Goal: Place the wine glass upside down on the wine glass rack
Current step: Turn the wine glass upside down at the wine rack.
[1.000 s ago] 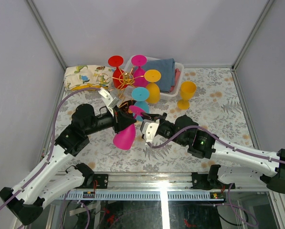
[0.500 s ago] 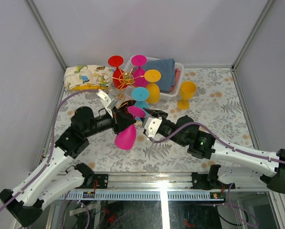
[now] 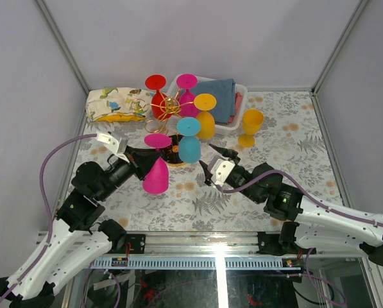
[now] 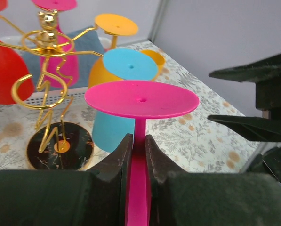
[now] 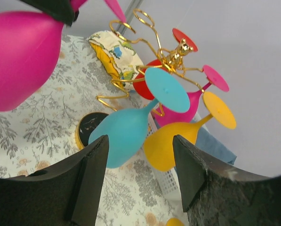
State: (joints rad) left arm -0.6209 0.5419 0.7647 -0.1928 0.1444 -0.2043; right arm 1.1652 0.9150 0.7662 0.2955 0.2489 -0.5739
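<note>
My left gripper (image 4: 135, 139) is shut on the stem of a magenta wine glass (image 4: 140, 99). The glass is upside down, with its foot up and its bowl (image 3: 156, 178) hanging above the table. It hangs just left of the wine glass rack (image 3: 168, 106), a gold wire stand on a round dark base (image 4: 60, 147). Red, magenta, yellow and cyan glasses hang on the rack's arms. My right gripper (image 5: 140, 141) is open and empty, to the right of the held glass (image 5: 18, 56). It faces the cyan glass (image 5: 126, 134) and the rack (image 5: 178, 52).
An upright yellow glass (image 3: 251, 125) stands on the table right of the rack. Behind the rack sits a white basket (image 3: 241, 90) with a blue cloth in it. A patterned folded cloth (image 3: 117, 102) lies at the back left. Grey walls close in three sides.
My right gripper has opened and drawn back to the right, away from the magenta glass. My left arm has pulled the glass left with the bowl still pointing down.
</note>
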